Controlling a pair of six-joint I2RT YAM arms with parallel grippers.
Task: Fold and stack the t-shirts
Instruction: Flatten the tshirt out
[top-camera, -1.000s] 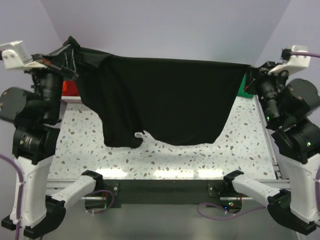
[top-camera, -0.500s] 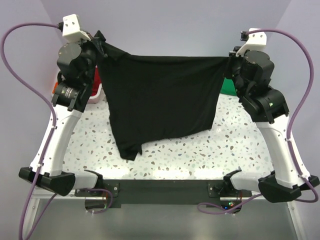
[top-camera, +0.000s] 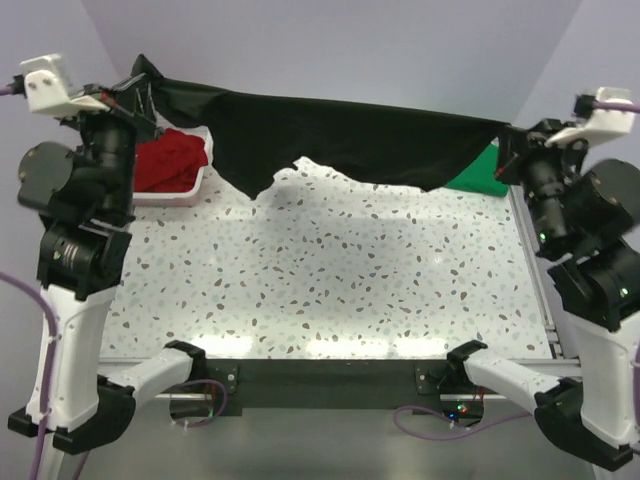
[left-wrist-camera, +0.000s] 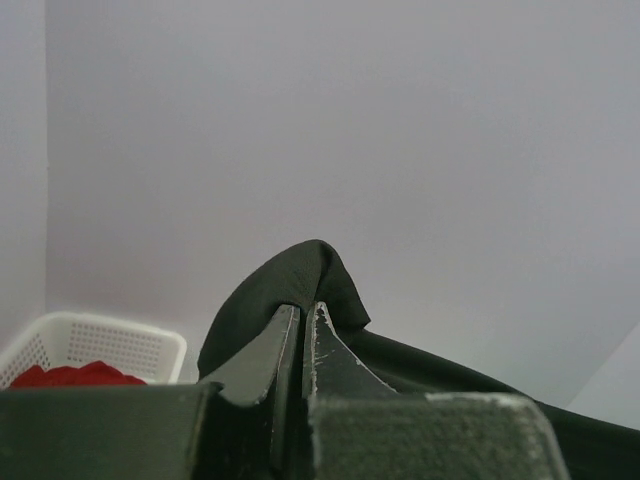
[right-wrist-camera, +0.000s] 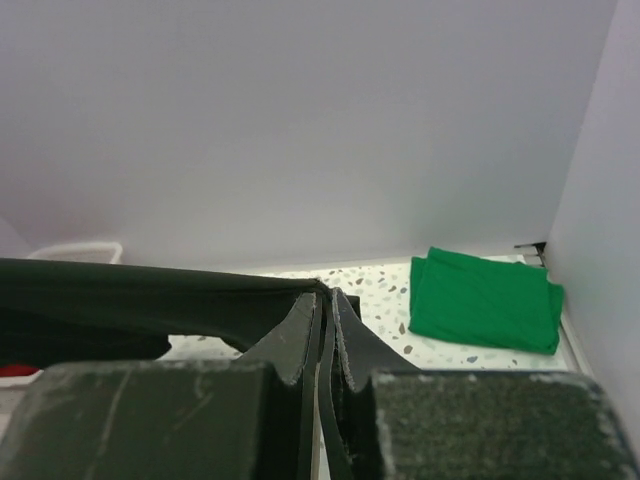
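Black shirt (top-camera: 350, 140) stretched in the air between both arms, high over the far half of the bench (top-camera: 330, 280), hem hanging free with a ragged lower edge, not touching the surface as far as can be told.

Left claw (top-camera: 140, 88) clamped shut on one corner of the cloth; on the left wrist view, fabric bunched in a hump over the pinched fingertips (left-wrist-camera: 312, 325). Right claw (top-camera: 505, 135) likewise closed tight on the opposite corner; cloth edge drawn taut away from its tips.

Held wide and high probably to pull the garment flat and square before laying it down for a fold.

Green shirt (top-camera: 478, 175) already folded, flat at the far right corner of the bench, partly behind the black cloth. Red shirt (top-camera: 170, 158) heaped in the white basket (top-camera: 190, 185) at far left, unfolded.

Hard to tell: which shirt edge is gripped, shoulders or hem; sleeves not clearly made out. No white tag visible. No orange shirt in sight. Far rim of basket cut off by the left arm.
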